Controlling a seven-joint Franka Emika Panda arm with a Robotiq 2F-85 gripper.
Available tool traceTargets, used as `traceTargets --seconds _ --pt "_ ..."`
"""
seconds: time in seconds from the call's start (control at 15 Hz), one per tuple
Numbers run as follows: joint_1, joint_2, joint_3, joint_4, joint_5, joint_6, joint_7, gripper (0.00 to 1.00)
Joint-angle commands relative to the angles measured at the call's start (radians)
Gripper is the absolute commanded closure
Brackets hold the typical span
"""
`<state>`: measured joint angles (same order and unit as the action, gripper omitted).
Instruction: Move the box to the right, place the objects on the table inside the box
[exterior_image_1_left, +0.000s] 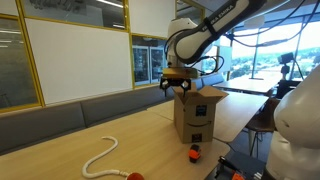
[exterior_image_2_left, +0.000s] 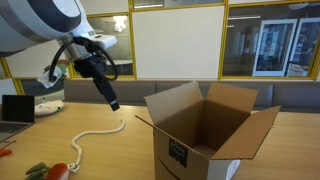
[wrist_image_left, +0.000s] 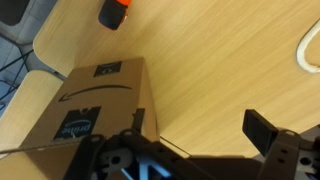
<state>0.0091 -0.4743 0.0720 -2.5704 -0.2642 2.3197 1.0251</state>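
Fingers (wrist_image_left: 262, 130) of the Robotiq gripper (wrist_image_left: 200, 135) are being held wide apart in the wrist view. Only bare wood is showing between them, so nothing is being grasped. The gripper is being held just above and beside the upper edge of the cardboard box (wrist_image_left: 90, 105), with one finger being shown over the box's corner. Whether it is touching the cardboard cannot be told.

The box is being supported upright by the wooden table (wrist_image_left: 220, 60), and its top flaps are being shown spread open in both exterior views. A printed label is being shown on the side of the box facing the wrist camera. An orange-and-black object (wrist_image_left: 115, 12) is being seen lying on the table near the foot of the box, apart from it.

A white rope (exterior_image_2_left: 95, 138) is being seen lying in loose curves on the table, well apart from the box, on the side where the arm (exterior_image_2_left: 50, 25) is reaching over in an exterior view. At the end of the rope farthest from the box, a red object (exterior_image_2_left: 58, 172) is being shown on the table with a green thing (exterior_image_2_left: 33, 170) just beside it, both outside the box.

Farther from the box, a laptop (exterior_image_2_left: 15, 108) is being shown open on the table. Behind the box, a padded bench (exterior_image_1_left: 90, 110) is being seen running along a wall of glass panels (exterior_image_1_left: 75, 55).
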Motion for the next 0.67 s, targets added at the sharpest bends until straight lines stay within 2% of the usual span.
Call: traceTargets --seconds 0.0,0.27,0.47,0.53,0.6 --pt "-0.017 -0.059 0.005 -0.089 0.11 0.008 -0.042 0.0" --pt "-0.041 -0.037 0.002 -0.161 0.176 0.052 -0.039 0.0" --pt "-0.073 -0.016 0.015 -0.213 0.177 0.12 -0.016 0.0" --pt "-0.083 0.033 0.016 -0.178 0.179 0.135 -0.013 0.0" --pt "-0.094 0.043 0.017 -0.19 0.177 0.161 -0.006 0.0"
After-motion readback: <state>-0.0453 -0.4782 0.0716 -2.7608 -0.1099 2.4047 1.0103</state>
